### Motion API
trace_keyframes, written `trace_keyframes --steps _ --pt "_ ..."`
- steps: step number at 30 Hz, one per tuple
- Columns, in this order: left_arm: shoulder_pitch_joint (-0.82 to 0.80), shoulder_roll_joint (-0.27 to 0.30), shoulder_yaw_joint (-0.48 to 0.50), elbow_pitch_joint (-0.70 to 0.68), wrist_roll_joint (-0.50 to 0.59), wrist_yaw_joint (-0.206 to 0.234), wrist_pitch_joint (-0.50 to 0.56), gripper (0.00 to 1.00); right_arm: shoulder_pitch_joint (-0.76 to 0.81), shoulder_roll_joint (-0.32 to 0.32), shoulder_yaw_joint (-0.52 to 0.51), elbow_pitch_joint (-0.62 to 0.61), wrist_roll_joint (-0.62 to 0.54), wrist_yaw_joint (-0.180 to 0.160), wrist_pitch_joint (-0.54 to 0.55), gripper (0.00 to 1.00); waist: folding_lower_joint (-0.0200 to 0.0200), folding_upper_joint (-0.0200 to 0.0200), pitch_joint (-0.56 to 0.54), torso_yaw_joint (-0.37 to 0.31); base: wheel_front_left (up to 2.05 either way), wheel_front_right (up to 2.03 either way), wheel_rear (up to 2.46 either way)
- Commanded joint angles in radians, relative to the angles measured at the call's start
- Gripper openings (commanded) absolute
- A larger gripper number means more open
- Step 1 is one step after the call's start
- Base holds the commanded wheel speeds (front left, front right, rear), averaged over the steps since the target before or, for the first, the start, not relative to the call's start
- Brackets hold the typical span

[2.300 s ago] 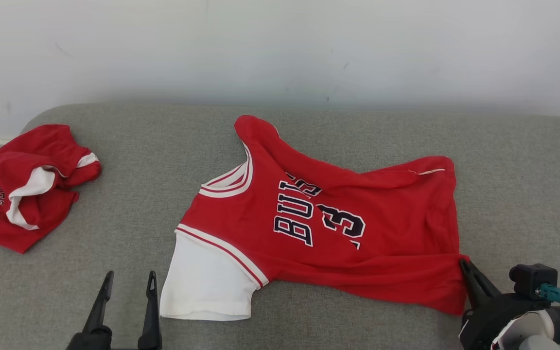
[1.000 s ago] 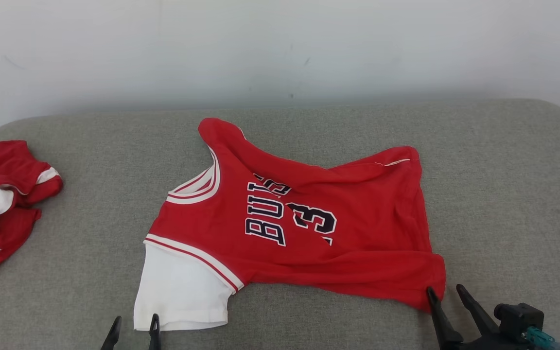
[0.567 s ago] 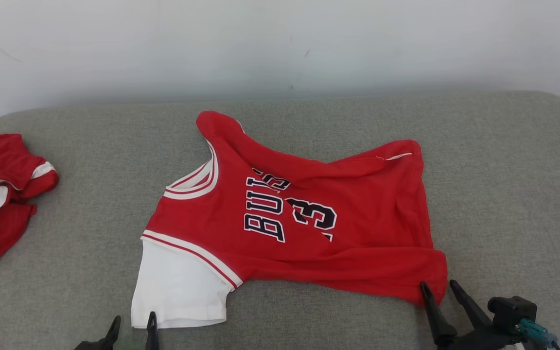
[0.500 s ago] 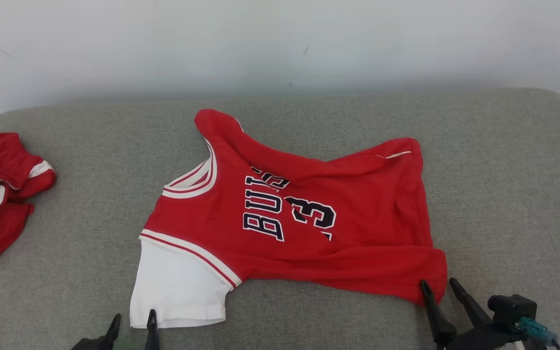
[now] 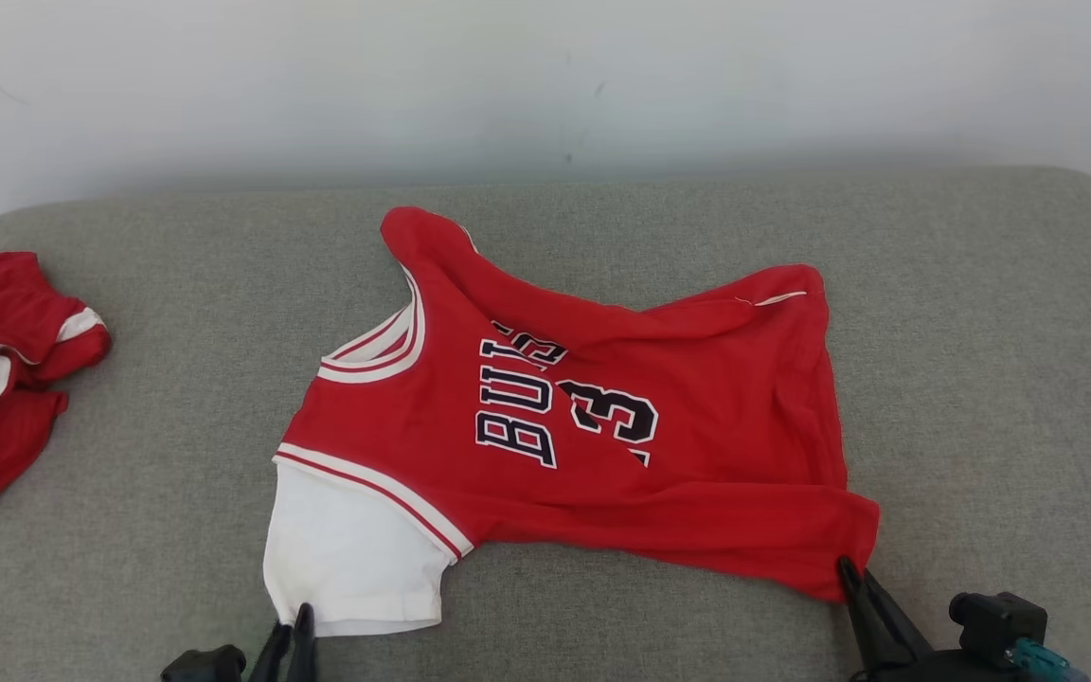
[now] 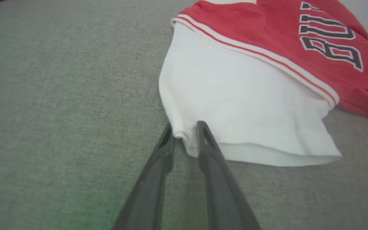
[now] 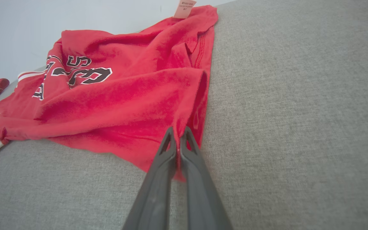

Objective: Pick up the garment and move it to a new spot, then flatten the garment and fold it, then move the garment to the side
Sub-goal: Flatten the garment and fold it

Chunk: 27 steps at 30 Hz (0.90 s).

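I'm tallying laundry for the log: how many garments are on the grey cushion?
2. A red basketball jersey with a white sleeve lies spread at the centre; a crumpled red-and-white garment sits at the far left edge, partly cut off.

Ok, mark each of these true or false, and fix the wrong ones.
1. The right gripper is pinched shut on the red hem corner of the jersey. True.
2. The left gripper has the jersey's neckline between its fingers. False: it has the corner of the white sleeve between them.
3. The jersey lies neatly folded in half. False: it is spread out on the grey cushion, wrinkled, with its lettering partly creased under.
4. A second red garment lies crumpled at the cushion's left end, apart from the jersey. True.
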Motion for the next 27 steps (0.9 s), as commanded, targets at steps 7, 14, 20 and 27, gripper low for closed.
trace_keyframes --steps 7,14,20,27 --pt "0.033 0.005 0.005 -0.066 -0.042 -0.001 -0.002 0.00 0.085 0.007 -0.038 -0.091 -0.025 -0.002 -0.001 0.00 0.0000 0.0000 -0.015 0.001 0.00 0.00 0.00" --pt "0.080 0.015 0.045 -0.252 -0.038 -0.002 -0.002 0.00 0.094 0.004 -0.029 -0.180 -0.027 -0.002 0.007 0.00 0.0000 0.0000 -0.015 -0.012 0.00 0.00 0.00" --pt "-0.007 0.061 0.017 -0.407 0.000 -0.002 -0.002 0.00 0.000 -0.038 -0.025 -0.265 -0.001 -0.002 0.064 0.00 0.0000 0.0000 0.007 -0.019 0.00 0.00 0.00" --pt "-0.293 0.173 -0.080 -0.420 -0.017 -0.002 0.013 0.00 -0.264 -0.116 0.002 -0.284 0.036 -0.002 0.129 0.00 0.0000 0.0000 0.115 -0.053 0.00 0.00 0.00"
